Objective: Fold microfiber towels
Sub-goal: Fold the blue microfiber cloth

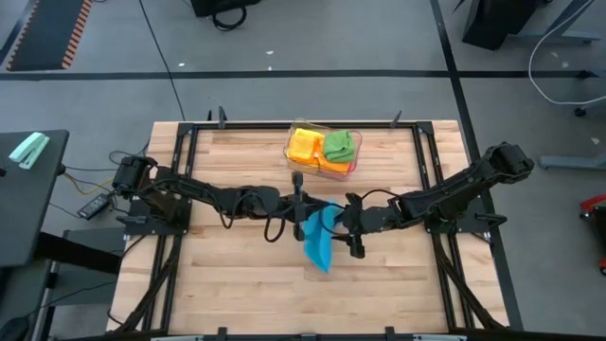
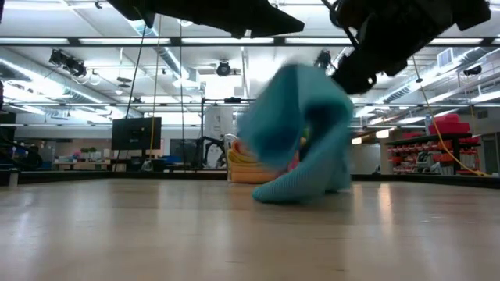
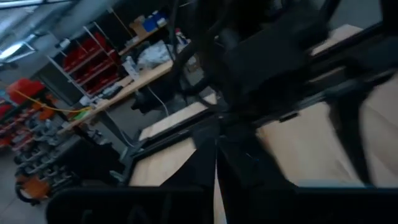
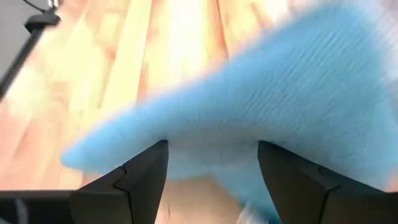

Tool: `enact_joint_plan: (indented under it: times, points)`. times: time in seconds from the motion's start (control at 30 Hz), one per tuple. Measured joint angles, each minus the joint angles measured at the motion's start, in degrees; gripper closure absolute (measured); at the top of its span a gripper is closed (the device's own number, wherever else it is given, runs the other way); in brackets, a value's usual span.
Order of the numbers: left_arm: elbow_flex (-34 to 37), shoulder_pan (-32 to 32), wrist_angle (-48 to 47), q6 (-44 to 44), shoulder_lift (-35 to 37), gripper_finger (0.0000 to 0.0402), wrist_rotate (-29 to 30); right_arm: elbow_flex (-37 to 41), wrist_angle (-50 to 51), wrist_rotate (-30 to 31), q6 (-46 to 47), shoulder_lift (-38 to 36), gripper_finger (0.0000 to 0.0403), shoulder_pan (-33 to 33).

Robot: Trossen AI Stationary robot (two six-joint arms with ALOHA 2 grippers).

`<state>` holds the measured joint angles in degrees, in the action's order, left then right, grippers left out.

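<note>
Blue towel [image 1: 320,239]: hanging draped, bottom edge touching table [image 1: 237,284], between both claws. Right claw [image 4: 211,163] reaching in low, fingers standing wide apart. Left claw [image 1: 297,194] stretching inward, pinched closed.

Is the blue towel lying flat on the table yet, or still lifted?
Still partly lifted. The blue towel rises in a bunched hump, only its lower edge on the table, with the right gripper open beside it.

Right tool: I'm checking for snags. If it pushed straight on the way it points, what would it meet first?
Most likely the blue towel, which fills the space just ahead of the open right tool. Depth is unclear.
</note>
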<state>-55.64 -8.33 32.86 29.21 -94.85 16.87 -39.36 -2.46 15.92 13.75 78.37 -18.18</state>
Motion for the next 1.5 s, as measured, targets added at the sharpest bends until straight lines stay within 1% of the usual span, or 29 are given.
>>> enact_joint_plan:
  times: [0.17,0.3,0.43,0.57,0.73,0.97,1.1,1.23,1.37,1.5]
  points:
    - [0.00,1.14,1.07,-0.01,0.00,0.0395,-0.47,-1.37,-0.12,4.15,-3.05,-0.07,0.0146,-0.29]
    - [0.00,1.78,1.02,0.00,0.00,0.0386,-2.32,-1.37,0.28,6.12,-4.26,-0.07,0.0146,0.19]
    - [0.00,1.80,0.70,-0.01,0.00,0.0372,-3.57,-1.37,3.61,6.14,-2.27,-0.07,0.0146,0.04]
    - [0.00,1.78,0.61,0.04,0.00,0.0369,-5.66,-1.01,7.81,6.51,0.56,0.20,0.0146,0.05]
    - [0.00,1.80,0.18,0.15,0.00,0.0379,-5.80,3.41,3.70,10.90,5.79,0.26,0.0146,0.05]
    - [0.00,1.78,-0.83,-0.02,0.00,0.0387,-5.80,6.13,2.91,15.18,8.10,0.28,0.0146,0.80]
    - [0.00,1.78,-3.12,-2.20,0.00,0.0379,-5.78,6.15,2.76,16.07,9.12,0.28,0.0146,1.43]
    - [-0.02,1.96,-3.46,-3.22,0.00,0.0375,-5.56,6.17,1.75,16.84,8.93,0.31,0.0146,2.63]
    - [-0.02,3.00,-6.08,-5.17,-0.02,0.0383,-5.68,6.17,1.38,17.36,9.33,0.33,0.0146,3.61]
    - [-0.04,4.49,-7.90,-9.95,0.00,0.0391,-5.47,6.17,1.43,17.33,8.90,0.35,0.0146,5.42]
